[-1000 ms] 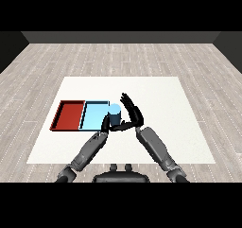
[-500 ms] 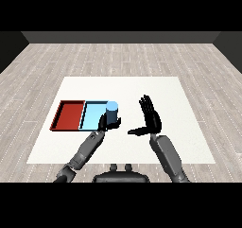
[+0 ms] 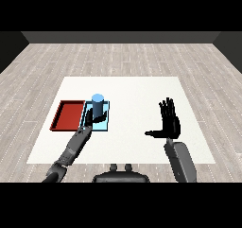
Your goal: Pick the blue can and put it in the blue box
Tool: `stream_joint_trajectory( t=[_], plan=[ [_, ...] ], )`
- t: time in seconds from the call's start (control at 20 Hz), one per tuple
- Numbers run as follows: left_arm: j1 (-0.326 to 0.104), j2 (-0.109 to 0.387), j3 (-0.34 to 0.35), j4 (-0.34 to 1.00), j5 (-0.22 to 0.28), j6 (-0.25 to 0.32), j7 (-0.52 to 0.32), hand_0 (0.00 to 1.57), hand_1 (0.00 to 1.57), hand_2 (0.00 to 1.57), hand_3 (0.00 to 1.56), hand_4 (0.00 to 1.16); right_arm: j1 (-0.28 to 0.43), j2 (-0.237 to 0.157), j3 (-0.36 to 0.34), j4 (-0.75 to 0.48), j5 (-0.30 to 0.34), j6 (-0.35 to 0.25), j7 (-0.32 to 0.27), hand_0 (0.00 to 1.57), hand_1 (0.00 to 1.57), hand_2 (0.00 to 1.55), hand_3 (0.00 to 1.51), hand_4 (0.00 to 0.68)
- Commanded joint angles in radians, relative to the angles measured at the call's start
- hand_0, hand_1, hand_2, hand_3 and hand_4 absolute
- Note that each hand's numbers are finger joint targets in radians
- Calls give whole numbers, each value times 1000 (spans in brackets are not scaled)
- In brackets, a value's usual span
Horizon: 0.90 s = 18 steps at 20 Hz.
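Observation:
The blue can stands upright over the light blue tray, with my left hand curled round its lower part. Whether the can rests on the tray floor or hangs just above it I cannot tell. My right hand is held up over the white table at the right, fingers straight and thumb spread, holding nothing. It is well apart from the can and the trays.
The red tray lies directly left of the light blue one, with nothing in it. Both sit on the left part of the white table. Grey wood floor surrounds the table.
My left hand has carried the blue can further left over the light blue tray. My right hand has moved away to the right and stands open.

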Motion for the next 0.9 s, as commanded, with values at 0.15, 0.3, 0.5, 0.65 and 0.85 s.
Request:
stream_joint_trajectory(
  t=[0.15, 0.3, 0.5, 0.65, 0.85],
  plan=[
    [-103, 110, 133, 289, 23, -75, 38, 1571, 1571, 1571, 1502, 1090, 44, 2, -10, -66, 30, -36, 26, 0, 0, 0, 0, 0],
    [-191, 124, 140, 401, -7, -65, 110, 1571, 1571, 1571, 1508, 1058, -10, -35, -94, 6, -31, 27, 27, 0, 0, 0, 0, 0],
    [-220, 136, 133, 532, -57, -18, 127, 1571, 1571, 1571, 1444, 1033, -24, 25, -49, 125, 26, 7, -21, 0, 0, 0, 0, 0],
    [-293, 117, 144, 652, -68, -29, 179, 1571, 1571, 1536, 1413, 966, -39, 11, -105, 117, -30, 22, 9, 0, 0, 0, 0, 0],
    [-371, 50, 108, 755, -121, 19, 262, 1571, 1571, 1467, 1188, 938, -43, 40, -59, 140, 26, -3, -4, 0, 0, 0, 0, 0]
  ],
)
